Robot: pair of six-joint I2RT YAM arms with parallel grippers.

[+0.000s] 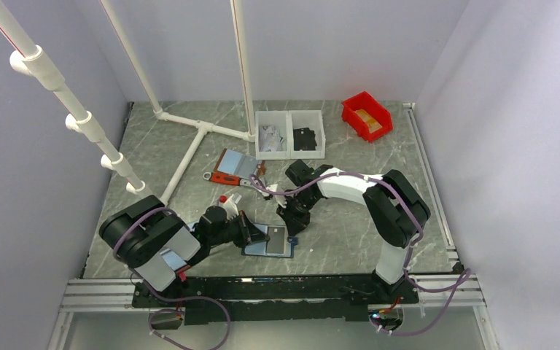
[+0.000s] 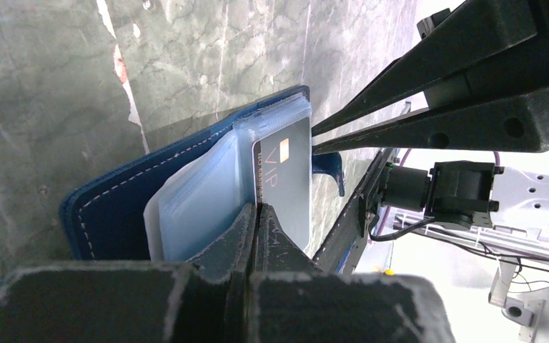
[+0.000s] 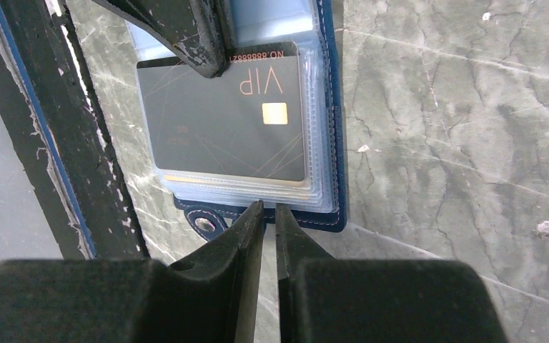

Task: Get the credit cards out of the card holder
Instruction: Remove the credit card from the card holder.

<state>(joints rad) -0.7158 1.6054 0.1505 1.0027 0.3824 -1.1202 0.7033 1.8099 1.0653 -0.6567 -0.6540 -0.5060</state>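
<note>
Left gripper closed, tips on black VIP card.
Right gripper a slit apart at open navy card holder; I can't tell its grip.

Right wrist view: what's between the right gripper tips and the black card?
Only the clear pocket edges of the card holder, seen in the right wrist view; right gripper sits just short of the black card.

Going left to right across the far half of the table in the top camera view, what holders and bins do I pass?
Red-edged card holder → white two-compartment tray → red bin. The white pipe frame is left out because it spans across several of them.
</note>
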